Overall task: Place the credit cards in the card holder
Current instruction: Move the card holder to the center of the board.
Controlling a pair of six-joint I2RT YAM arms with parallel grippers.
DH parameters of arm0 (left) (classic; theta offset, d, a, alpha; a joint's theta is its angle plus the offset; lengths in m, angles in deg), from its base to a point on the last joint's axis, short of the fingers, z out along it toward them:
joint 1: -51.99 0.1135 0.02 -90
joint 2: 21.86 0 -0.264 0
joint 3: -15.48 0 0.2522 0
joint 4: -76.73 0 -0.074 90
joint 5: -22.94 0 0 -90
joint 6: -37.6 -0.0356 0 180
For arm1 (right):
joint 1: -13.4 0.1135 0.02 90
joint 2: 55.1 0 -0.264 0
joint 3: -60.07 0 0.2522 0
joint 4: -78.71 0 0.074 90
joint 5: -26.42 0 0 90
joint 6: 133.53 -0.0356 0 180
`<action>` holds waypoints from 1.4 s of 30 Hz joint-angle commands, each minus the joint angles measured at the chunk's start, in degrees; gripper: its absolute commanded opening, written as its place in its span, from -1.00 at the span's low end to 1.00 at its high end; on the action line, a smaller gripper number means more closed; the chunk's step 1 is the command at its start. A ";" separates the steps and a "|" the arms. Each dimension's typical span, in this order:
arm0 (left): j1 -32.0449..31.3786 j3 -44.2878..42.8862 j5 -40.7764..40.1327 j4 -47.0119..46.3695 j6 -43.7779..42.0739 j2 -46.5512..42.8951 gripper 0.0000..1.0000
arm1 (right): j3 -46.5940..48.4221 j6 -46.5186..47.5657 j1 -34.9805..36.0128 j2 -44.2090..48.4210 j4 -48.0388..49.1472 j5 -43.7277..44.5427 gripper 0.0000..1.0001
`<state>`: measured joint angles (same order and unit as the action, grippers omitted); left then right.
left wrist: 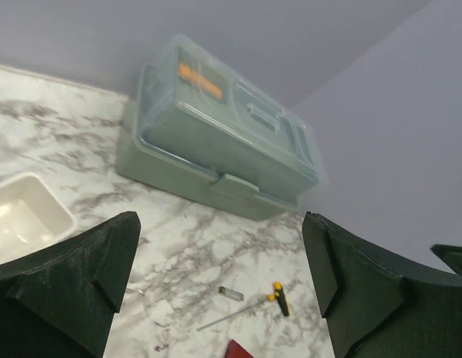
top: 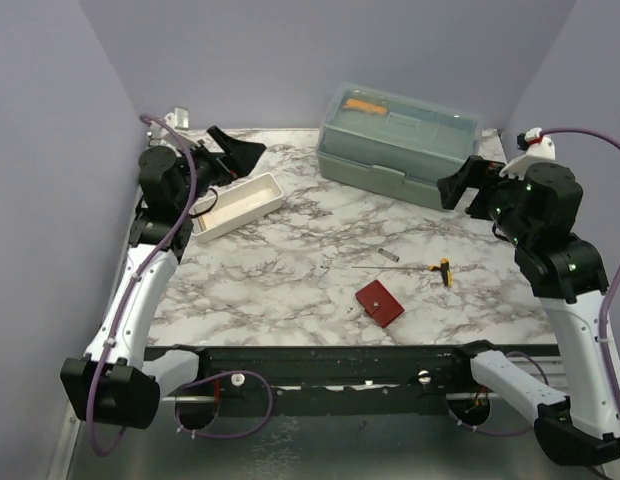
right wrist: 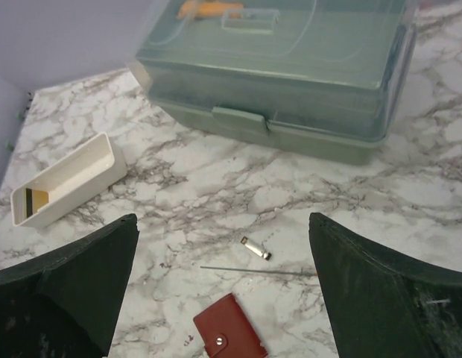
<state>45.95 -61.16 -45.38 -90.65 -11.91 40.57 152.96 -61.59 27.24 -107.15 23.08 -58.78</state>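
Lavender walls box in the marble tabletop (top: 290, 260), where the card holder (top: 379, 302) lies snapped shut near the front edge, well apart from the white tray (top: 248, 213). What look like cards (right wrist: 36, 200) sit at one end of that tray. Left gripper (top: 233, 150) and right gripper (top: 458, 186) both hang raised with fingers spread and empty. I'd say the holder wants unsnapping first, one arm pinning it flat while the other lifts the flap.

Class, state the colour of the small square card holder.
The small card holder is dark red; right wrist view shows it best.
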 commanded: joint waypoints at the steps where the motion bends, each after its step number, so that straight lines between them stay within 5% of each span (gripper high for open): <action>1: -8.83 1.59 5.38 -0.79 4.33 5.86 0.98 | -4.37 -3.58 -0.20 -2.20 -2.31 -1.62 1.00; 9: -27.48 6.52 6.72 -0.71 12.52 21.57 0.98 | -22.10 -14.20 -0.23 -6.27 3.52 -14.34 0.97; 15: -36.15 7.83 8.64 -0.45 15.16 30.77 0.69 | -34.91 -20.77 -0.25 -6.82 7.06 -25.87 0.43; 19: -39.80 7.58 10.09 -0.43 15.95 36.15 0.52 | -38.25 -21.93 -0.22 -7.73 3.66 -28.19 0.35; 26: -40.77 5.17 11.88 -0.37 16.91 45.77 0.03 | -45.46 -22.28 -0.22 -10.82 5.36 -33.02 -0.01; 31: -40.76 4.29 9.73 -0.04 15.21 48.56 -0.11 | -48.69 -23.11 -0.26 -12.31 9.98 -34.69 -0.04; 42: -34.99 -1.97 8.52 4.63 8.86 53.15 -0.83 | -49.70 -24.49 2.03 -20.75 23.49 -40.75 -0.20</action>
<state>7.15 -61.68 -34.13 -89.96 1.80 92.57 101.62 -86.29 28.38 -126.71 41.44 -97.33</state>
